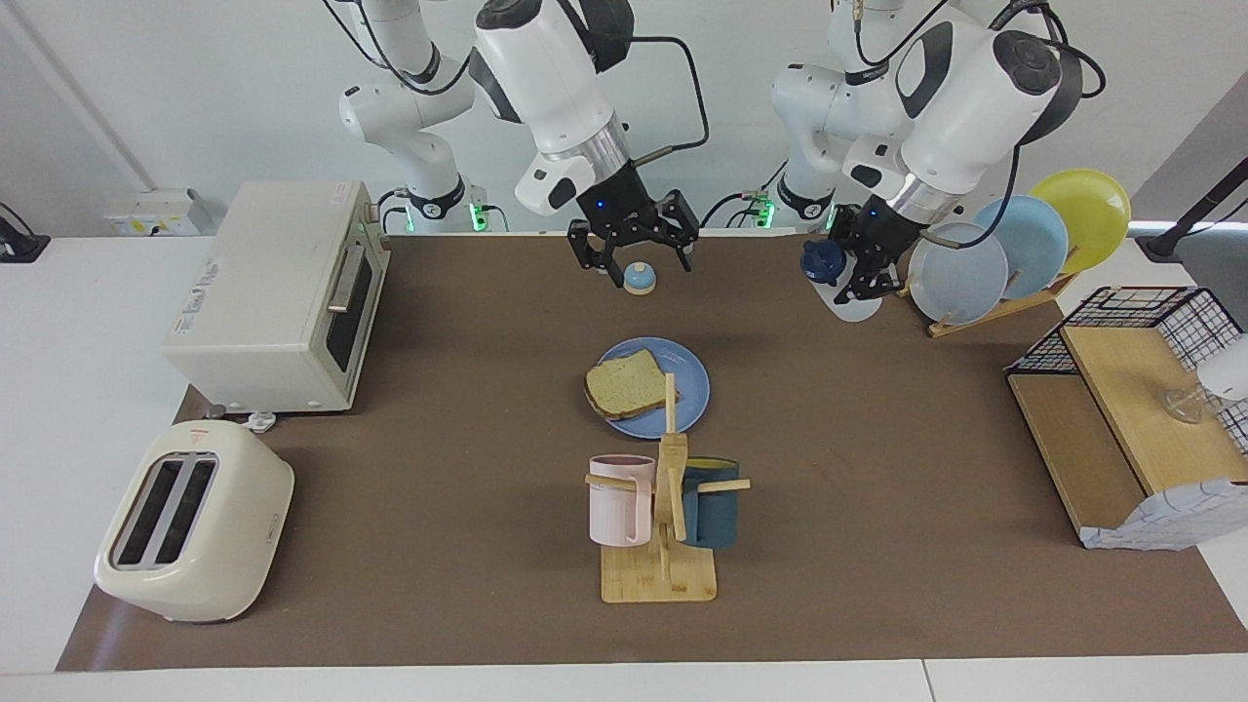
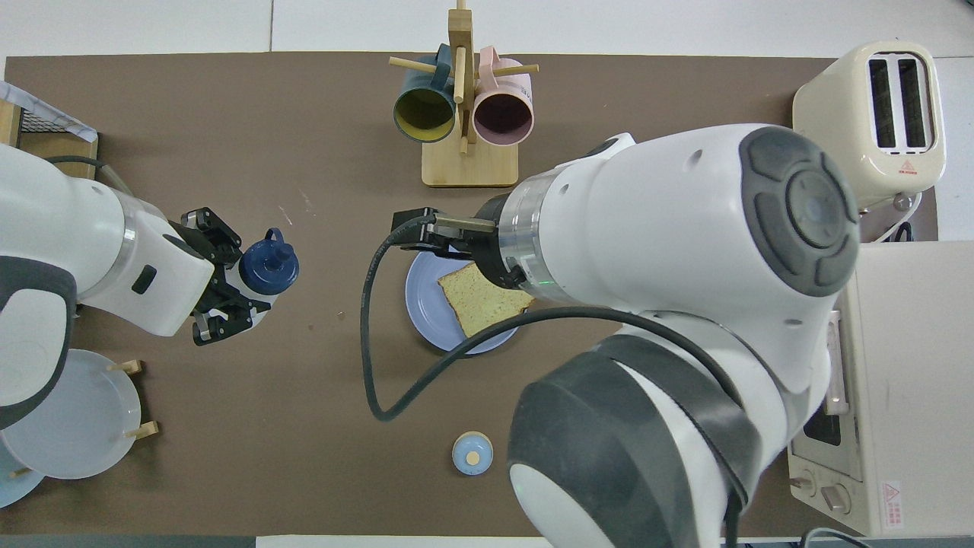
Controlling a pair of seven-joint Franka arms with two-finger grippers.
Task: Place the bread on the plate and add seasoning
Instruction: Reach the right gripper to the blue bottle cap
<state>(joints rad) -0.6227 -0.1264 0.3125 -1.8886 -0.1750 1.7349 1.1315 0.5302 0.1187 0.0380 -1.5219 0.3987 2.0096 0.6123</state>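
Note:
The bread (image 1: 622,384) (image 2: 481,301) lies flat on the medium-blue plate (image 1: 688,394) (image 2: 423,298) in the middle of the table. My right gripper (image 1: 635,255) (image 2: 415,228) is open and empty, raised high above the table, over the plate's edge. My left gripper (image 1: 860,269) (image 2: 234,278) is shut on the seasoning bottle (image 1: 824,261) (image 2: 266,266), whitish with a navy cap. It holds the bottle tilted in the air over bare mat between the plate rack and the blue plate.
A blue-domed bell (image 1: 640,278) (image 2: 472,453) sits nearer to the robots than the plate. A mug tree (image 1: 663,517) stands farther out. A toaster oven (image 1: 273,292) and toaster (image 1: 195,522) are at the right arm's end. A plate rack (image 1: 1014,253) and wire shelf (image 1: 1131,390) are at the left arm's end.

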